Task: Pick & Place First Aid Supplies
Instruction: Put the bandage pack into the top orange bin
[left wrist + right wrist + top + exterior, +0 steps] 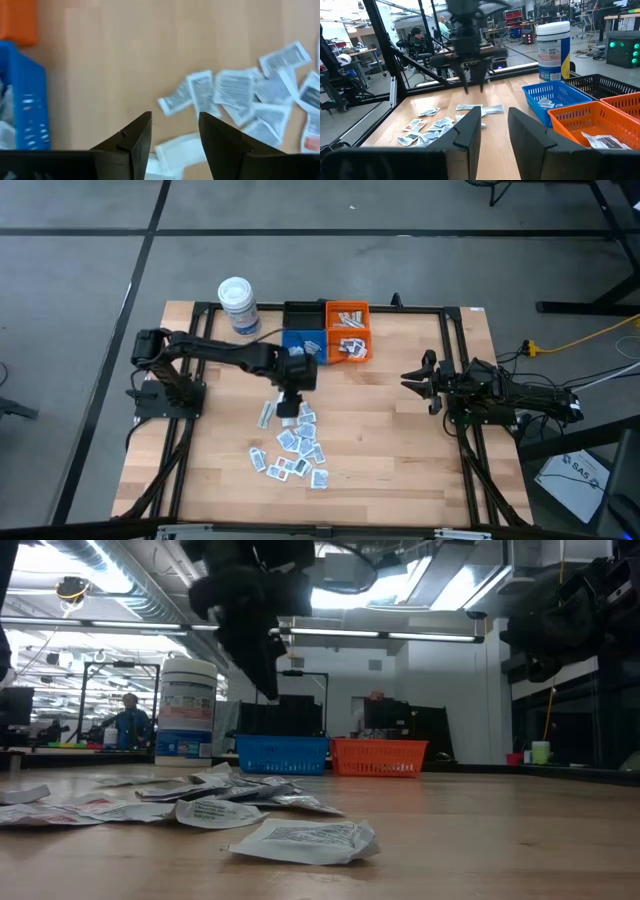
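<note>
Your wooden table (400,440) carries the first aid supplies (295,450) scattered near its middle. Your left gripper (175,145) hangs just above that heap, jaws apart and empty. Your right gripper (492,135) waits at the table's right side, jaws apart, holding nothing.

Wooden table (400,440): carrying a scatter of small white sachets (296,450) near its middle. Left gripper (291,406) is hanging over the scatter's upper edge. White tub (238,305) is standing beside black, blue (302,344) and orange bins (348,332). Right gripper (412,377) is waiting at the right side, well apart.
</note>
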Robot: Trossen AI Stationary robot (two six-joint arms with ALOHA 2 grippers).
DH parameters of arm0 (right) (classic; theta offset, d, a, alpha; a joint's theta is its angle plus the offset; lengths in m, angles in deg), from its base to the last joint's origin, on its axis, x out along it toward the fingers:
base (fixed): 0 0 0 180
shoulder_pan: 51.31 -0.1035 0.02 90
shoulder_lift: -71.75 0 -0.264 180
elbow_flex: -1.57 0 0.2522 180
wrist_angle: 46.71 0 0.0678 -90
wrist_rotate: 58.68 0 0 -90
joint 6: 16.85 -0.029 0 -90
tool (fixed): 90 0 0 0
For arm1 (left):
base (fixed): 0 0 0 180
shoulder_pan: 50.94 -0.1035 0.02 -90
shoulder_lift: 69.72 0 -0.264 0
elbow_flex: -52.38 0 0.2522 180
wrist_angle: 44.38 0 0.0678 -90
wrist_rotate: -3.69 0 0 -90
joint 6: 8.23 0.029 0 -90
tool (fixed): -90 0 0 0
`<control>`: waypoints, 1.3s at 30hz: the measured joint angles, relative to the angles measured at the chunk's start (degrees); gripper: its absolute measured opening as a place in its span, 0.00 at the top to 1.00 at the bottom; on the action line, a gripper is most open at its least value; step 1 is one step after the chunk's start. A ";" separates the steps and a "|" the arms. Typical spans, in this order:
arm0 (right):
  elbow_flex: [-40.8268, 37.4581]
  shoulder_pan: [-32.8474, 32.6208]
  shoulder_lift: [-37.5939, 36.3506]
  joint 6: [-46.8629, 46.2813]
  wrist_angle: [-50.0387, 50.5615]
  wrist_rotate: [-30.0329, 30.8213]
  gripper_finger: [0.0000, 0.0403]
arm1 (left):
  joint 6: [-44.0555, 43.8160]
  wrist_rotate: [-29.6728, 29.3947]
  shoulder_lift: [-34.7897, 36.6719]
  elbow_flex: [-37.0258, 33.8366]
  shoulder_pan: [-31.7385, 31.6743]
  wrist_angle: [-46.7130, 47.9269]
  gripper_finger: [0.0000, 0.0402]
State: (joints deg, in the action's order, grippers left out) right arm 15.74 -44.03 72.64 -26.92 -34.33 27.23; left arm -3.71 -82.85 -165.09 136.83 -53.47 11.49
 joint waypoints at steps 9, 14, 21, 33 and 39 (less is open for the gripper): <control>0.00 -0.01 0.01 0.00 0.00 -0.01 0.75 | 3.93 -1.59 0.02 0.00 7.43 3.13 0.61; -0.01 -0.01 0.01 0.00 0.00 -0.01 0.75 | 7.54 -1.59 0.02 -0.02 12.32 5.99 0.61; 0.00 0.00 0.00 0.01 0.00 0.01 0.75 | 12.52 -1.54 0.07 -3.00 20.53 6.05 0.61; 0.01 -0.01 -0.01 0.00 0.00 -0.01 0.75 | -0.66 -13.88 -1.52 -11.07 22.26 -3.27 0.62; 0.01 0.00 -0.01 0.02 0.00 0.00 0.75 | -0.78 -18.15 -5.49 -11.30 22.49 -5.53 0.62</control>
State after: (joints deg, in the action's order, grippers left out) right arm 15.75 -44.03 72.63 -26.90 -34.33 27.23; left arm -4.49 -101.00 -170.57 125.53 -30.98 5.96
